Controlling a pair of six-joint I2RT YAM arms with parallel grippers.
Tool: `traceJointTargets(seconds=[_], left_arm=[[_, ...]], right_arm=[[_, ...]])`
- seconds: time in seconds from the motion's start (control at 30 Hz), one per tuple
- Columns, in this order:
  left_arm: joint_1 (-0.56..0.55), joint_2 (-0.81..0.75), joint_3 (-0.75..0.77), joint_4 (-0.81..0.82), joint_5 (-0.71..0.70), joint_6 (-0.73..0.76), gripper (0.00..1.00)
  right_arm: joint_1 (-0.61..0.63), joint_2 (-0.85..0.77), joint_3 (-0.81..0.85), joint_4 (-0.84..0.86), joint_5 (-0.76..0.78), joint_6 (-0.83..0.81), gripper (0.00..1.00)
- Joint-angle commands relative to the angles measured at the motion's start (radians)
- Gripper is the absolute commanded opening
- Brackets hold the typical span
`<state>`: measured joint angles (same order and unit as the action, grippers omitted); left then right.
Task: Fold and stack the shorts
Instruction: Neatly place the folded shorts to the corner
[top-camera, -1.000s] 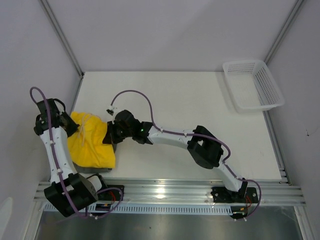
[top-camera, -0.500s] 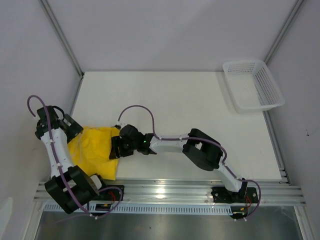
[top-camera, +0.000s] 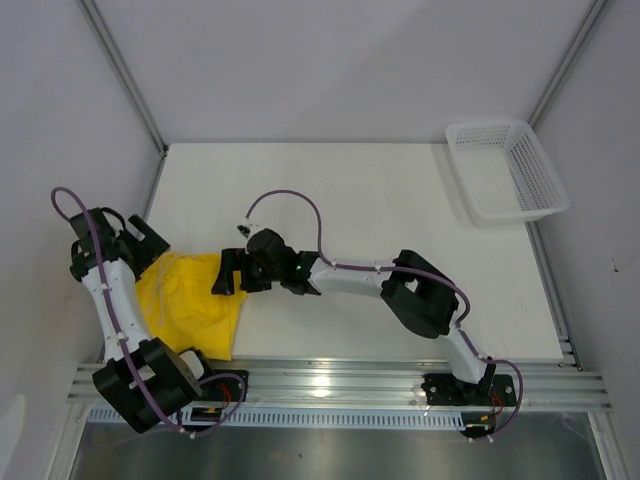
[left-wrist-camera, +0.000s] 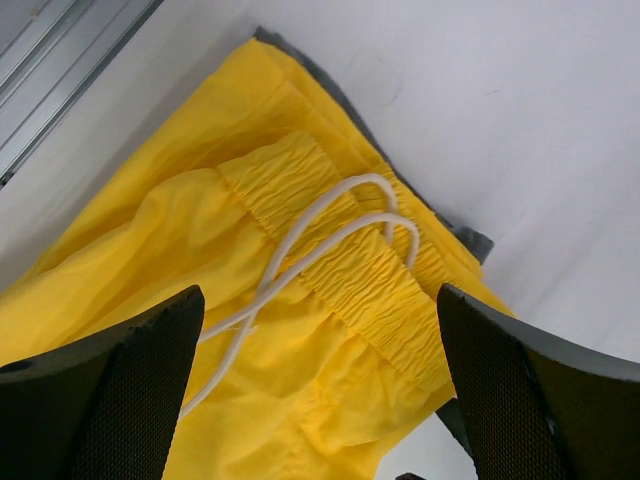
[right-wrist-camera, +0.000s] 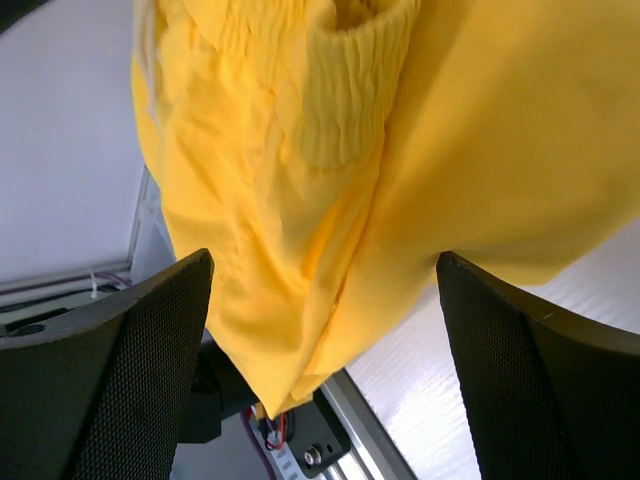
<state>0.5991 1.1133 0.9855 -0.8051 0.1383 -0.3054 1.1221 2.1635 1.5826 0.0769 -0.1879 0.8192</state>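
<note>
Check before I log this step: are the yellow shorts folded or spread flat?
Folded: the yellow shorts lie as a compact layered bundle, drawstring on top, grey shorts edging out beneath.

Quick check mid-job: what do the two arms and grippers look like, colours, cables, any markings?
Both match: left arm and right arm have white links between bulky black joint housings, with a purple cable looping along each. A small green light shows near the right wrist. Left gripper and right gripper have broad black fingers with fine mesh texture.
</note>
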Motion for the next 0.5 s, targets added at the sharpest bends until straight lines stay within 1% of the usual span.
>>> traceJointTargets(seconds=[0.0,0.03,0.13,0.27,0.33,0.37,0.4,0.43,0.47], left_arm=[[0.008,-0.043,0.021,0.047,0.081,0.006,0.99],[0.008,-0.043,0.031,0.043,0.083,0.008,0.99],[0.008,-0.044,0.059,0.021,0.102,0.014,0.99],[-0.015,-0.043,0.068,0.03,0.164,0.015,0.99],[-0.073,-0.038,0.07,0.034,0.175,0.003,0.99],[-0.094,-0.043,0.068,0.038,0.176,-0.007,0.99],[-0.149,-0.05,0.062,0.067,0.179,-0.018,0.99],[-0.183,-0.073,0.042,0.085,0.179,-0.05,0.99],[-0.218,-0.085,0.036,0.104,0.169,-0.07,0.99]], right_arm=[[-0.028,0.004,0.094,-0.029,0.015,0.0,0.93],[-0.033,0.012,0.118,-0.041,0.008,0.003,0.93],[-0.05,0.021,0.116,-0.031,0.013,0.008,0.93],[-0.071,-0.004,0.105,-0.106,0.06,-0.011,0.92],[-0.094,-0.071,0.053,-0.088,0.077,-0.021,0.92],[-0.105,-0.1,-0.008,-0.088,0.105,-0.035,0.93],[-0.117,-0.131,-0.039,-0.088,0.119,-0.046,0.93],[-0.14,-0.196,-0.067,-0.063,0.137,-0.058,0.98],[-0.151,-0.23,-0.111,-0.071,0.186,-0.074,0.99]])
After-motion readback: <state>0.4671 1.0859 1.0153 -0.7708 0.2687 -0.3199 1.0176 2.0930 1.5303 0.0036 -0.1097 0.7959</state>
